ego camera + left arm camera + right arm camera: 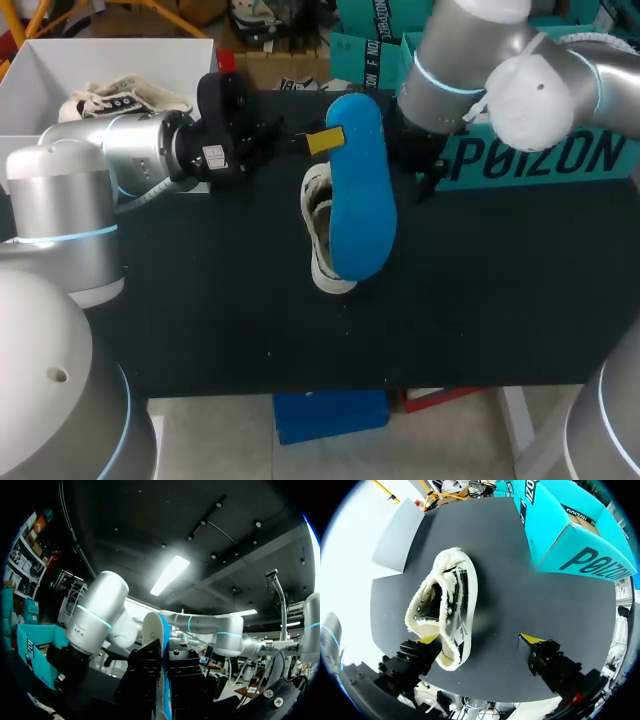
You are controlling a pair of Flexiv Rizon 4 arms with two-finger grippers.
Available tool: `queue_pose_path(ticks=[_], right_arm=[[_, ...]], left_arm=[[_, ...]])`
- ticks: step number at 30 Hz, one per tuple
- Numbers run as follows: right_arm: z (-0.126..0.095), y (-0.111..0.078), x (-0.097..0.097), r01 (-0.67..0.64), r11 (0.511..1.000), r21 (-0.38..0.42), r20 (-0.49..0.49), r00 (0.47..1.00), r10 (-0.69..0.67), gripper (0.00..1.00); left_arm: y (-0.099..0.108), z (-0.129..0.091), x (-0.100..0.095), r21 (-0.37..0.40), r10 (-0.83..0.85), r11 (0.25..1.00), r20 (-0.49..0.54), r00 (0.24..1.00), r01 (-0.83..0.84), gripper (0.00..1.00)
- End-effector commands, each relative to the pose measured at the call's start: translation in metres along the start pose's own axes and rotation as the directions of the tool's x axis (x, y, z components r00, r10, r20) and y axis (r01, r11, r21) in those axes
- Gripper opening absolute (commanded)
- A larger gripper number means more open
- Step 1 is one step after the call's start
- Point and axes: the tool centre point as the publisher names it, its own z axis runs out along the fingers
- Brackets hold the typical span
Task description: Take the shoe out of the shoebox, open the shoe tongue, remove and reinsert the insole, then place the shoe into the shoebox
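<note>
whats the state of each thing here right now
insole: out of the shoe, held above it
shoe: upright on the table, mouth open
left end effector: shut on the insole
right end effector: open, one finger by the shoe
white shoebox: open, another shoe inside

Two shoes are in view: one white sneaker on the counter and a second sneaker inside the white shoebox. There is one blue insole. Boxes include the single white shoebox and one teal box at the counter's far edge. Two arms come in, the left arm and the right arm.
</note>
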Motion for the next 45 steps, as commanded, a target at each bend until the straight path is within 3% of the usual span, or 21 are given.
queue_pose_path(ticks=[1, 8, 19, 22, 23, 36, 41, 45], right_arm=[[-0.007, -0.004, -0.012, 0.006, 1.0, -0.013, -0.23, 0.973, -0.009, 1.0], [-0.035, -0.003, -0.002, -0.036, 0.996, -0.078, -0.357, 0.934, 0.006, 1.0], [-0.063, -0.006, 0.006, -0.065, 0.991, -0.118, -0.447, 0.895, 0.006, 1.0], [-0.066, -0.007, 0.011, -0.044, 0.99, -0.134, -0.433, 0.901, -0.019, 1.0], [-0.065, -0.007, 0.014, -0.044, 0.989, -0.143, -0.344, 0.939, -0.008, 1.0], [-0.065, -0.007, 0.014, -0.044, 0.989, -0.143, -0.344, 0.939, -0.008, 1.0], [-0.072, -0.016, 0.008, -0.122, 0.991, -0.062, -0.613, 0.788, 0.059, 1.0], [-0.079, -0.017, 0.01, -0.137, 0.99, -0.045, -0.697, 0.714, 0.067, 1.0]], left_arm=[[0.001, 0.001, 0.0, 0.0, 0.001, 1.0, 0.003, 1.0, -0.001, 0.0], [0.001, 0.001, 0.0, 0.0, 0.001, 1.0, 0.003, 1.0, -0.001, 0.0], [0.001, 0.001, 0.0, 0.0, 0.001, 1.0, 0.003, 1.0, -0.001, 0.0], [0.001, 0.001, 0.0, 0.0, 0.001, 1.0, 0.003, 1.0, -0.001, 0.0], [0.001, 0.001, 0.0, 0.0, 0.001, 1.0, 0.003, 1.0, -0.001, 0.0], [0.001, 0.001, 0.0, 0.0, 0.001, 1.0, 0.003, 1.0, -0.001, 0.0], [0.001, 0.001, 0.0, 0.0, 0.001, 1.0, 0.003, 1.0, -0.001, 0.0], [0.001, 0.001, 0.0, 0.0, 0.001, 1.0, 0.003, 1.0, -0.001, 0.0]])
